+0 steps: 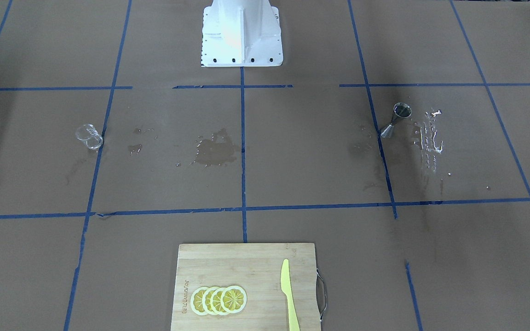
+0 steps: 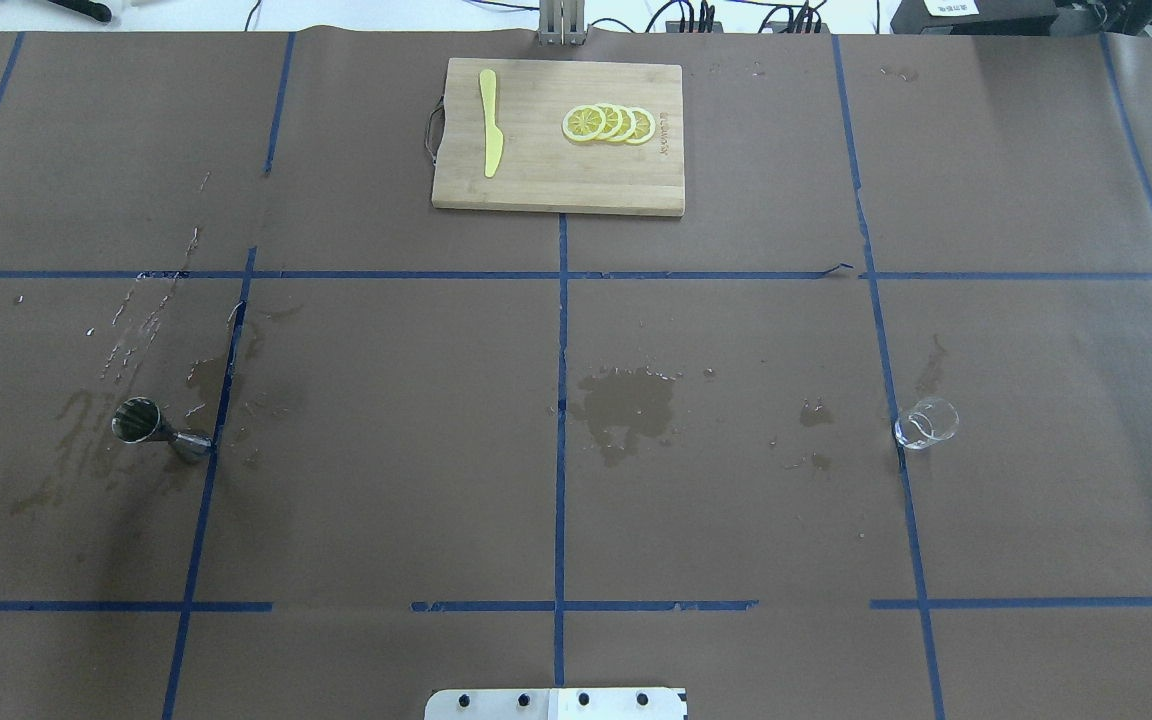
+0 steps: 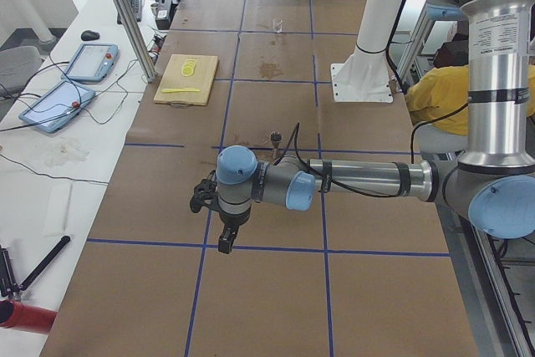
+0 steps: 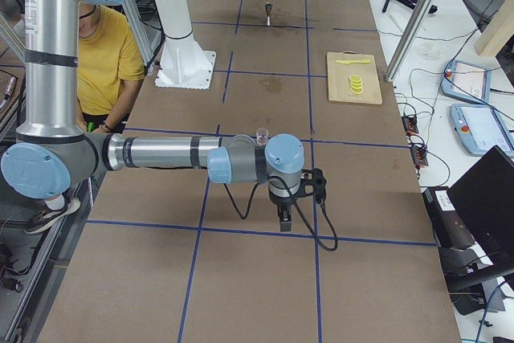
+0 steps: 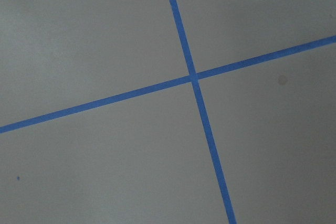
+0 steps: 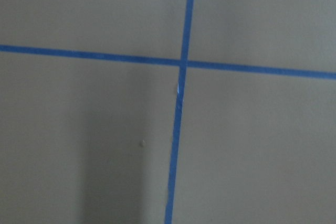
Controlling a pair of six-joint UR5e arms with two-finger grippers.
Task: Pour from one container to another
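Jigger [image 2: 149, 426]: a double-ended metal measure is set on the robot's left half of the table, beside a blue tape line. In the overhead view it appears upright, though a tilt cannot be ruled out.
Glass [image 2: 926, 422]: a small clear cup is placed on the robot's right half, just beside a tape line and well apart from the jigger. Whether either vessel holds liquid cannot be told.
Handling, jigger: it is judged stiff, light and smooth, and probably wet. The narrow waist between the two cones is judged the best place to be gripped, so that slipping is limited.
Handling, glass: it is judged fragile and slippery. The side wall below the rim is to be clamped gently.
Wet marks [image 2: 626, 400]: dark stains and droplets are spread over the brown table cover [image 1: 292, 151] between and around both vessels.
Left gripper [image 3: 226, 244]: it is seen only in the left side view, pointed down over bare cover, well apart from the jigger. It is fully open.
Right gripper [image 4: 284, 220]: it is seen only in the right side view, likewise over bare cover. It is fully open.
Cutting board [image 2: 558, 136]: lemon slices [image 2: 609, 123] and a yellow knife [image 2: 490, 122] are laid on it at the far edge.
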